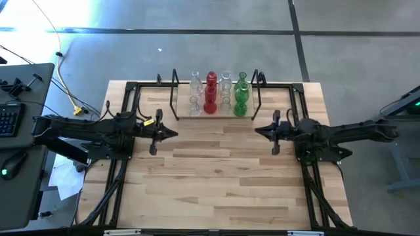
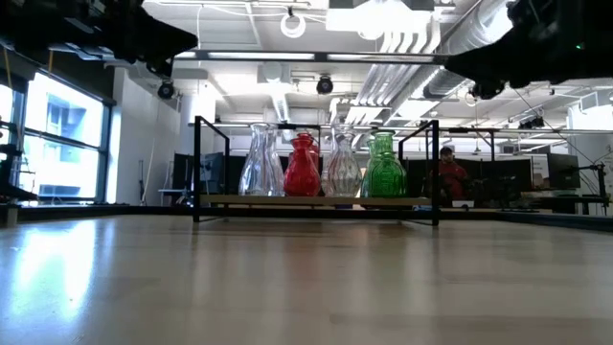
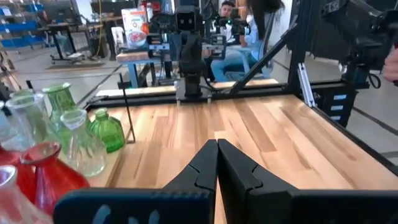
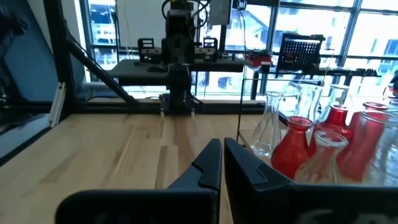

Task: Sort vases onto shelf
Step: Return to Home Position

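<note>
Wooden tabletop (image 1: 216,183), left arm (image 1: 98,128) and right arm (image 1: 335,133) level, facing inward, jaws closed, empty.

The left arm (image 1: 85,128) and right arm (image 1: 341,133) are slim, matte black, taper-fingered; a yellow patch (image 1: 148,122) sits behind the left gripper (image 1: 174,133).

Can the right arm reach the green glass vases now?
Probably yes. The right gripper, shut, sits in front of the light-wood shelf; the green glass vases are its nearest column. Front and top look open; only the black wire end frame blocks sideways entry.
</note>
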{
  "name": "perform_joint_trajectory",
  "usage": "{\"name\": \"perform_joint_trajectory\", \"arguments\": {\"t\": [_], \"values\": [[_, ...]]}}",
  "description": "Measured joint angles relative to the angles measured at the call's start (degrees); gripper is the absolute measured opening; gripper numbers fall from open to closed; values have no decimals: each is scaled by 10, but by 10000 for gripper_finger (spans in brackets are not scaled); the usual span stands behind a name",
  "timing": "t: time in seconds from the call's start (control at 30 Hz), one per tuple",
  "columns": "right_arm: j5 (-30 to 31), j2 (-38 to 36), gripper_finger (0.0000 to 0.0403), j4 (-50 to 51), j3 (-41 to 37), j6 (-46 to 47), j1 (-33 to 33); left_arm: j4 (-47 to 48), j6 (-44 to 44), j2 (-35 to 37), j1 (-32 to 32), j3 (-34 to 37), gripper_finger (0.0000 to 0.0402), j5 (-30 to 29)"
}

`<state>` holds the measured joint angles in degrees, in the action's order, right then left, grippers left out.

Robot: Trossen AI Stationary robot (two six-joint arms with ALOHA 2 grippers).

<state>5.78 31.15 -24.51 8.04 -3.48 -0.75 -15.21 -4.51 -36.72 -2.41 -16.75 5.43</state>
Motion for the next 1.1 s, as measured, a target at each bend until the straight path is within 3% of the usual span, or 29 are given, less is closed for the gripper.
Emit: {"name": "perform_joint_trajectory", "arguments": {"t": [0.3,0.5,0.63,0.87,0.97,1.1], "values": [[17,-189,0,135,-39,4,0,-3,22,73,-21,63,0,0],[25,-307,0,216,-45,-13,0,8,30,158,-37,107,0,0],[21,-306,0,230,-50,-10,8,50,34,229,-44,121,0,29],[-2,-308,0,218,-75,15,50,191,41,367,-64,123,0,24],[-24,-311,0,221,-75,20,71,212,43,365,-75,125,0,22],[-38,-310,0,221,-75,16,95,134,58,362,-85,161,0,-7]]}}
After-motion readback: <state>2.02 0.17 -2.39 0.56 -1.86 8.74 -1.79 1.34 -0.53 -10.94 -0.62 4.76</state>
